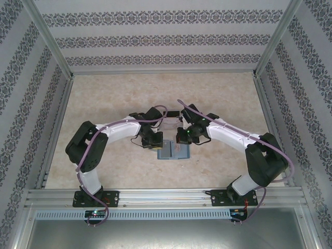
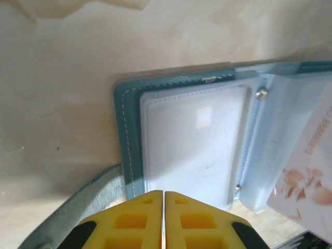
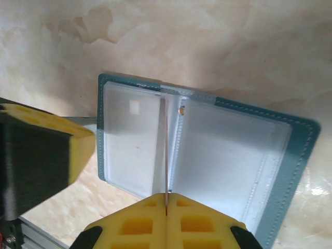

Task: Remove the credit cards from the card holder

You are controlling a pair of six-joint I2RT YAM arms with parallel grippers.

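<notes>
White arm links (image 1: 116,129), black joints (image 1: 85,142), purple cables (image 1: 124,122) — claw fingers (image 2: 135,220) yellow with square pockets.

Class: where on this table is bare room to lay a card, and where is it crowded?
Bare: the far half of the table toward the back wall, and strips outside the left arm and right arm. Crowded: mid-table, around the card holder.

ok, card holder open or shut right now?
Open: the card holder lies spread flat like a book, its clear inner pockets facing up.
</notes>
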